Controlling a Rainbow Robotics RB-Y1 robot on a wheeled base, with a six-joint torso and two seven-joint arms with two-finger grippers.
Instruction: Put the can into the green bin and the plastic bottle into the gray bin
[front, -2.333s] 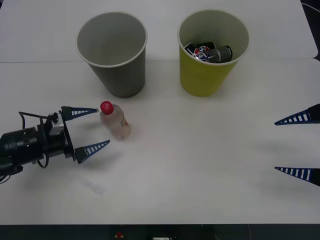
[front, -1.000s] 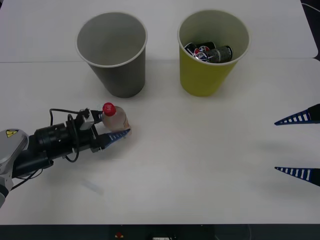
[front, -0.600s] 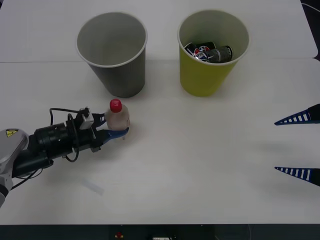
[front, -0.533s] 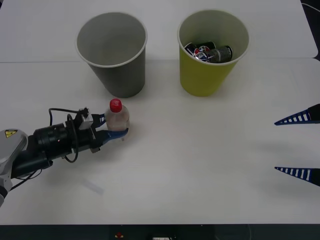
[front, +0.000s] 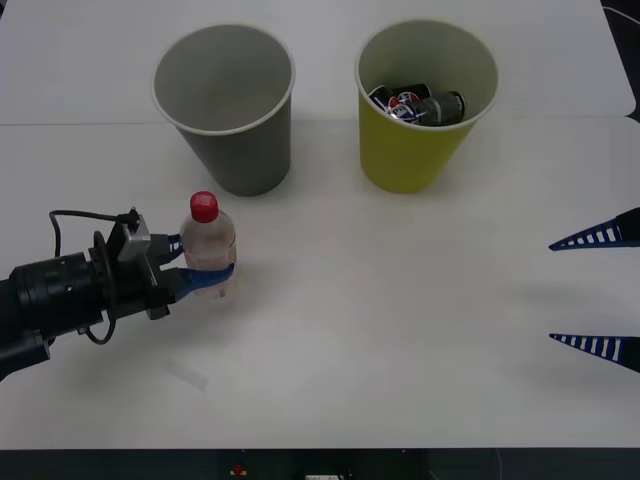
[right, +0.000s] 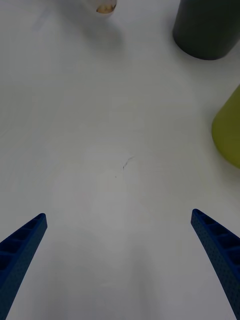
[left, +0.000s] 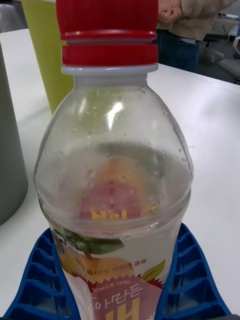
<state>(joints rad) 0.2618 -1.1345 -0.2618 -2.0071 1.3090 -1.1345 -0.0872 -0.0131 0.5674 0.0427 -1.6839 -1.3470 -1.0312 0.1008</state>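
Left gripper (front: 207, 268): we hold it clamped on the plastic bottle (front: 207, 243), upright, now drawn back from the gray bin (front: 224, 105); we judge it lifted, ready to carry over. Right gripper (front: 597, 292): spread wide, parked. Green bin (front: 425, 105): cans inside.

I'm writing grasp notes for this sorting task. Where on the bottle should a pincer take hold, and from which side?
Probably the bottle's labelled lower body, coming in level from the robot's left. It stands upright with the red cap on top, and the body is straight there, below the rounded shoulder. The left pincer is shut on it that way, its fingers cupping both sides. The right pincer waits open at the table's right.
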